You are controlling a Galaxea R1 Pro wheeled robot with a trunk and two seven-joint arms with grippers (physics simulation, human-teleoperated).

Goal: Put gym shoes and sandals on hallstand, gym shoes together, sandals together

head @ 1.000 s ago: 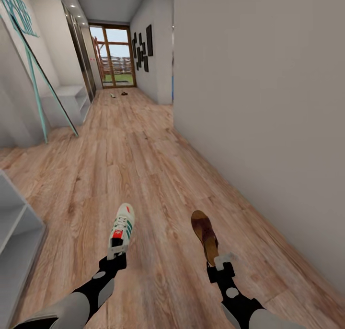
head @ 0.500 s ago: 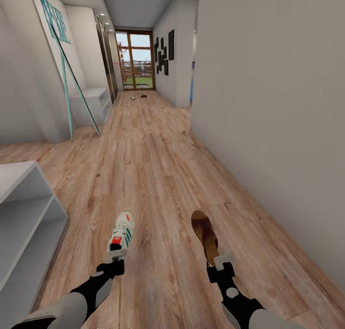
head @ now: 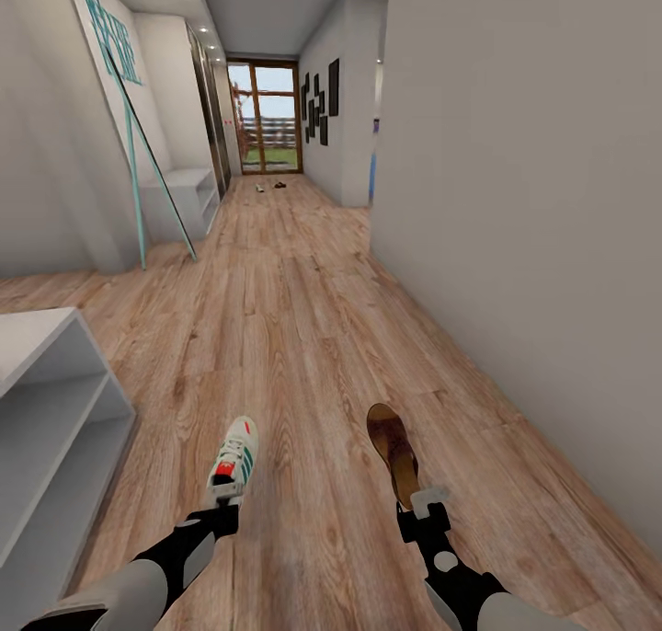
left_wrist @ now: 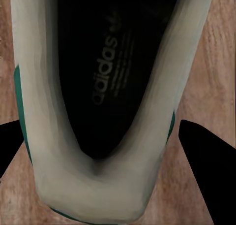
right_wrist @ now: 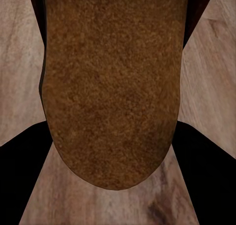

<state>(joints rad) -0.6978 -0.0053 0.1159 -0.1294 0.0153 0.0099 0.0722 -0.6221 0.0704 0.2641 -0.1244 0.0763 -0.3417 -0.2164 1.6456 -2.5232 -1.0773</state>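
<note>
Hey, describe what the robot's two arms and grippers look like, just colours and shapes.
In the head view both forearms are light grey shells that narrow into black wrist sections, each with a round grey joint disc. The left gripper is black; the right gripper is black with a light grey part at the tip. In the wrist views the fingers show as plain black wedges.

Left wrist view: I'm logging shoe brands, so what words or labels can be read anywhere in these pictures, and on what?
"adidas": on the dark insole of the gym shoe held by the left gripper.
Smaller line beside it: too blurred to read.
Teal lettering on the leaning wall panel: unreadable.
</note>
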